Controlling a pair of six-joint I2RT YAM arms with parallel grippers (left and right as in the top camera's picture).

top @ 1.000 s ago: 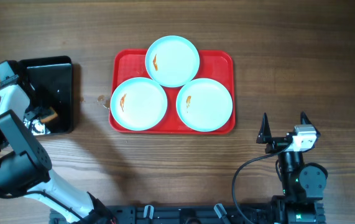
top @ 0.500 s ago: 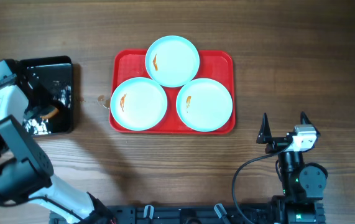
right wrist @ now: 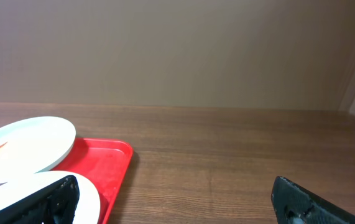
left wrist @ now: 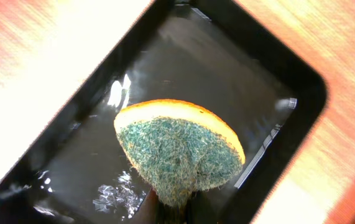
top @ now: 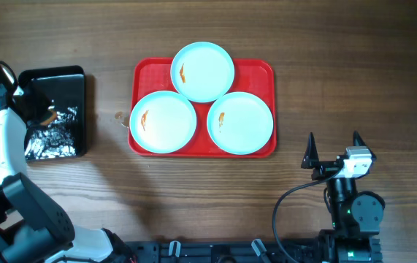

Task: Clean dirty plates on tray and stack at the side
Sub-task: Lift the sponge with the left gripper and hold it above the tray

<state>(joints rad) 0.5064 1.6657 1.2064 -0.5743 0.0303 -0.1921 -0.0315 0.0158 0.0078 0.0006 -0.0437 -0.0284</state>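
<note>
Brown wood-grain worktop (top: 339, 58), and a plain beige wall (right wrist: 177, 50) behind it in the right wrist view. The red tray (top: 263, 73) sits mid-worktop with all three plates (top: 202, 71) on it: one at the back, two side by side in front, each with a small orange smear. The black tray (top: 69, 77) is off to the left, well apart from the red one, with wet glints in its bottom.

My left hand (top: 39, 111) is clamped tight on the sponge (left wrist: 177, 149), orange back and green scrubby face squashed into a fan, held over the black tray. My right hand (top: 334, 150) is parked near the front right, wide open, holding nothing.

Versus a second ago: the left hand was lower over the tray's front end, and now it's pinched shut and further back. Plates, red tray and right hand haven't budged.
</note>
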